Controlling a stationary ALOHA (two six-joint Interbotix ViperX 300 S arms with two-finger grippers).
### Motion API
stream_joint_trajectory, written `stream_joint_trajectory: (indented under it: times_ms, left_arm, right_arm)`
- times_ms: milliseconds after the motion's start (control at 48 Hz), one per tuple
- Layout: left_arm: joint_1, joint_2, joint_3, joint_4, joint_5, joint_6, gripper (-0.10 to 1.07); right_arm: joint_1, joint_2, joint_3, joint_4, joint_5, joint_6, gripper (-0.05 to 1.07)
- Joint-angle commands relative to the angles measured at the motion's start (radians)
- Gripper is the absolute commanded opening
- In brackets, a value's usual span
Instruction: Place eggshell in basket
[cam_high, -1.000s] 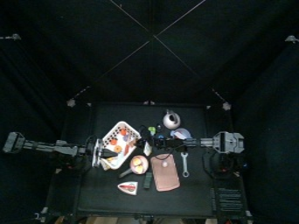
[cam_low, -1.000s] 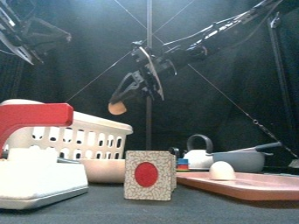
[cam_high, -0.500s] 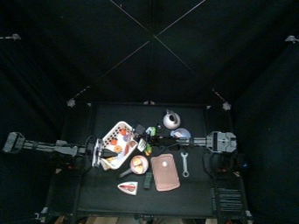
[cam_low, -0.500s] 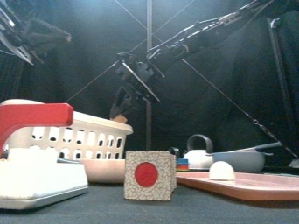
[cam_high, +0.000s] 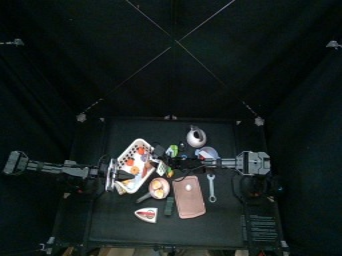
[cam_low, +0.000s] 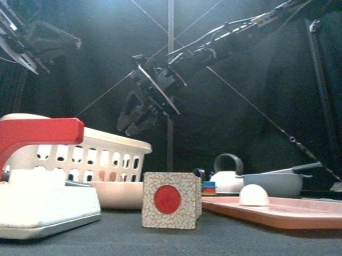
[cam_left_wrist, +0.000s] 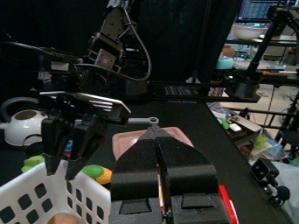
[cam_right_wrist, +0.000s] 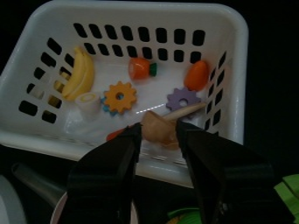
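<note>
Dim, black-curtained scene; lit table centre, soft blur throughout.

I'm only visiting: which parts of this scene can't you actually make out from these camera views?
- Right wrist view: the right gripper covers part of the eggshell, so its full shape is hidden.
- Top view: the eggshell in the basket is too small to pick out.
- Front view: the basket's own wall hides its contents.
- Left wrist view: the left gripper blocks the table behind it.

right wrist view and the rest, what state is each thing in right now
right tool: open above the tan eggshell piece, over the basket
tan eggshell piece: released, in the basket
white slotted plastic basket: upright, holding toy pieces
left tool: shut, empty
flat pink rectangular board: lying flat, white egg on it
</note>
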Motion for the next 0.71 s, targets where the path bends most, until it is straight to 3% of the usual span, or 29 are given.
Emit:
stream_joint_trajectory:
  times_ms: [0, 688]
  left_arm:
    - [0.002, 0.003, -0.014, -0.002, -0.005, 0.002, 0.02]
    - [0.002, 0.003, -0.014, -0.002, -0.006, 0.002, 0.02]
  right_arm:
    - [-0.002, -0.02, -0.021, -0.003, -0.008, -0.002, 0.76]
    - [0.002, -0.028, -0.02, -0.003, -0.008, 0.0, 0.76]
